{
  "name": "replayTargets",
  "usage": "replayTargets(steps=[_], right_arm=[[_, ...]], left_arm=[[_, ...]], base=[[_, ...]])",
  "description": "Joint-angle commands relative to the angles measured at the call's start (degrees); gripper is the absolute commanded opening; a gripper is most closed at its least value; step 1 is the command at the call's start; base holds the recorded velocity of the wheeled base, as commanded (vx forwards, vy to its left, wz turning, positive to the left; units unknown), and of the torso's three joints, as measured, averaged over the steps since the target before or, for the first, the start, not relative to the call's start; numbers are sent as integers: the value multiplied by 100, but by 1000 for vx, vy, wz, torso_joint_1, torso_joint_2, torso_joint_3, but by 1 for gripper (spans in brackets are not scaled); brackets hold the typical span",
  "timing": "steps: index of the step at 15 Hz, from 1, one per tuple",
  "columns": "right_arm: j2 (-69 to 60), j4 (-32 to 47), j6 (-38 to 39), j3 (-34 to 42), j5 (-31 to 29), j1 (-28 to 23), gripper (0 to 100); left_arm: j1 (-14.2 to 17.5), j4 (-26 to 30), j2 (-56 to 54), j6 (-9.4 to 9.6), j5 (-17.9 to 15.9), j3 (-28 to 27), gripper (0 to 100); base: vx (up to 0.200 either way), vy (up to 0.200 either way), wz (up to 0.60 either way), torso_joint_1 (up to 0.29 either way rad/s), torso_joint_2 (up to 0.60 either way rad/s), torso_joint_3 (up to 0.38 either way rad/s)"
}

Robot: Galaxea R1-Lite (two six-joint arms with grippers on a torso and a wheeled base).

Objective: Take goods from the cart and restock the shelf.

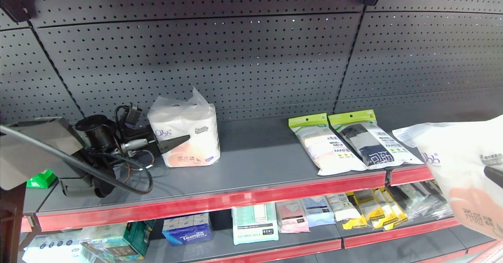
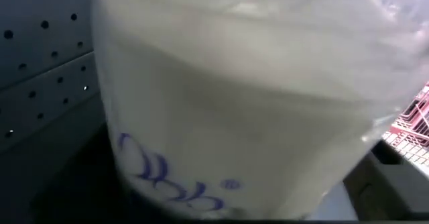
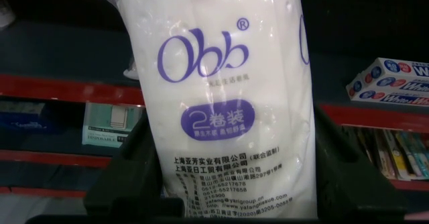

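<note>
Tissue pack is clamped in the right hand before the edge of the shelf. A second pack on the shelf is touched by the left hand, which is wide open; bare shelf is seen to its right.

Two white roll packs recorded: shelf pack, raised pack. Two green-headed flat packets: left packet, right packet. One blue tissue pack below. One green box.
</note>
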Motion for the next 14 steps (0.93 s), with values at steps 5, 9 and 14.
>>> replayTargets(steps=[5,9,14], right_arm=[[-1,-8,-1,-9,4,3,0],[-10,-8,-10,-18,4,3,0],[-1,-16,-1,-44,4,3,0]], left_arm=[[2,-179,-63,7,0,273,0],[-7,-179,-309,25,-62,695,0],[11,-179,-792,122,-563,1223,0]], base=[[0,0,0,0,0,0],[0,0,0,0,0,0],[0,0,0,0,0,0]])
